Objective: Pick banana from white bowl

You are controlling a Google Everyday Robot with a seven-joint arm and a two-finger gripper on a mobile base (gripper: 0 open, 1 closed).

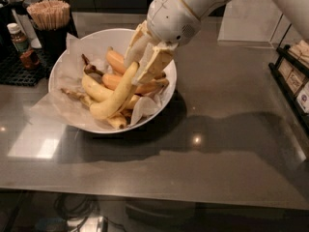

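- A brown sauce bottle point(21, 45) stands at the far left, well to the left of the gripper point(135, 72) and apart from it.
- A dark holder of wooden sticks point(48, 14) stands just right of the bottle, up and to the left of the gripper.
- The white bowl point(99, 31), lined with crumpled white paper point(63, 103), sits on the grey counter point(217, 144) directly under the gripper.
- The banana point(113, 98), long and pale yellow, lies slanted in the bowl. Its lower end is down and left of the gripper and its upper end rises into it.
- The gripper reaches down over the right half of the bowl. Its two fingers point(153, 65) are narrowly parted, one on each side of the banana's upper end, and clamped on it.
- Two orange-yellow bananas point(118, 61) lie just behind and beside the gripper, partly hidden by it.
- A clear stand point(246, 23) lies up and to the right of the gripper.
- A dark rack point(292, 88) at the right edge is well apart from the gripper.
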